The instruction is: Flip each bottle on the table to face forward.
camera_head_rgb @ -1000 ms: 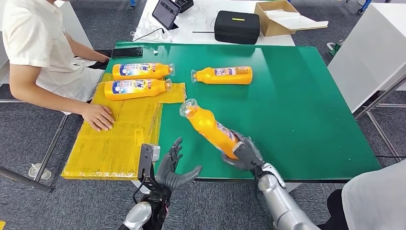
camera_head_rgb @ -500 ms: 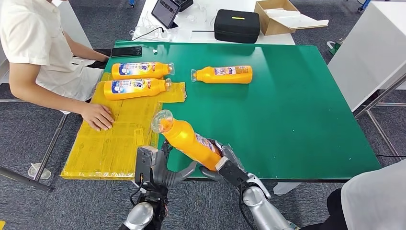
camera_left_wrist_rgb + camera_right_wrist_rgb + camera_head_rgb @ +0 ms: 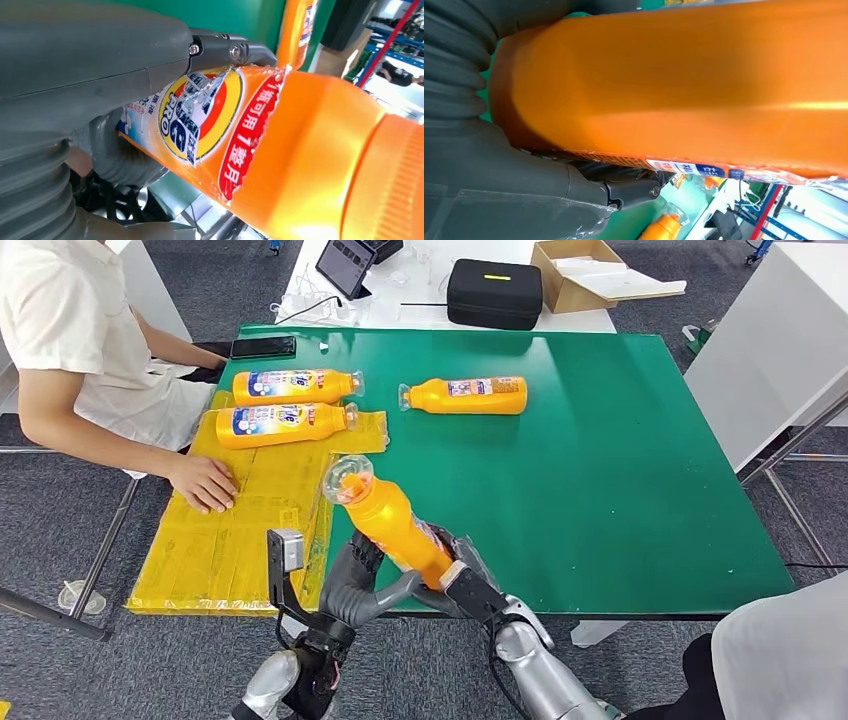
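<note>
Left hand [image 3: 362,585] has closed in under the orange bottle [image 3: 392,523] since a moment ago; right hand [image 3: 462,578] grips its base; handover for the flip looks underway.

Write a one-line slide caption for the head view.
Both hands, left hand and right hand, hold an orange bottle tilted above the green table.

We have both arms raised at the table's near edge. Our right hand [image 3: 462,580] grips the orange bottle [image 3: 390,523] by its base, while our left hand [image 3: 358,585] closes on its middle from beside.
</note>
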`<state>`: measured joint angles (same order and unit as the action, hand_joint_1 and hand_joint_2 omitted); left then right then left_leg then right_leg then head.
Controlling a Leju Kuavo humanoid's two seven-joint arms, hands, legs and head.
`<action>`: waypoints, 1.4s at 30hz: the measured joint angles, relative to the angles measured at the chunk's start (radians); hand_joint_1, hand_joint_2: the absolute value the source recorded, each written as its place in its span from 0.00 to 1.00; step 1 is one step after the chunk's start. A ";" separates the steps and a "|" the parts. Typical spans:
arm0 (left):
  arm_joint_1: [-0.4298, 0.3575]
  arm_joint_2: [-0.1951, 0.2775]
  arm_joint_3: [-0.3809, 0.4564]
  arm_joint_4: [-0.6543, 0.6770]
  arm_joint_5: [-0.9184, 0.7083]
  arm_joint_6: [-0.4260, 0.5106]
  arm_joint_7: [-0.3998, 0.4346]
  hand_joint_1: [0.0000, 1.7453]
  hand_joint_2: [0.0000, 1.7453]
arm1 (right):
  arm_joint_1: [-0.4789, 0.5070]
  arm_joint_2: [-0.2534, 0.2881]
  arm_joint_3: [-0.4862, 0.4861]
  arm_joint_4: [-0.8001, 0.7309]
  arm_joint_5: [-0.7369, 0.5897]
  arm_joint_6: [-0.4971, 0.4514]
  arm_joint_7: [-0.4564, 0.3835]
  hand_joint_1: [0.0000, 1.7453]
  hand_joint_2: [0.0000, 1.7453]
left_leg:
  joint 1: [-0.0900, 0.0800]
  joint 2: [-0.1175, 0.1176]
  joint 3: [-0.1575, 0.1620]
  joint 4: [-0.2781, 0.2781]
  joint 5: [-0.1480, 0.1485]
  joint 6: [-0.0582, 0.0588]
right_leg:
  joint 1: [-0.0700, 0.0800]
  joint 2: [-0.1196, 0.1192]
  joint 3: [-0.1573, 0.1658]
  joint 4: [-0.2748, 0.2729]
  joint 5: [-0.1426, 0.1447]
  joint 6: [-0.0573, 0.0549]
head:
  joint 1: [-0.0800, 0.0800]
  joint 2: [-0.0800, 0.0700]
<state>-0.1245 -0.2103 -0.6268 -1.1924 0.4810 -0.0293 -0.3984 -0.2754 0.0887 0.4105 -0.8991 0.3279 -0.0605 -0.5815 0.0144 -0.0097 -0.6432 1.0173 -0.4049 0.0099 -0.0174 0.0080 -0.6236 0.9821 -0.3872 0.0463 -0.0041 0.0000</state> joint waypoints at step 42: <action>-0.039 -0.021 0.020 0.009 -0.054 0.195 -0.084 0.00 1.00 | -0.051 0.070 0.119 0.081 0.061 -0.061 0.049 1.00 1.00 | 0.000 0.000 -0.002 0.000 0.000 0.000 | 0.000 0.000 -0.002 0.000 0.000 0.000 | 0.000 0.000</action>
<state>-0.1633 -0.2308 -0.6064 -1.1837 0.4273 0.1659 -0.4820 -0.3268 0.1582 0.5292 -0.8179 0.3889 -0.1210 -0.5325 0.0146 -0.0092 -0.6448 1.0173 -0.4047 0.0096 -0.0173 0.0082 -0.6258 0.9822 -0.3871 0.0461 -0.0043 0.0000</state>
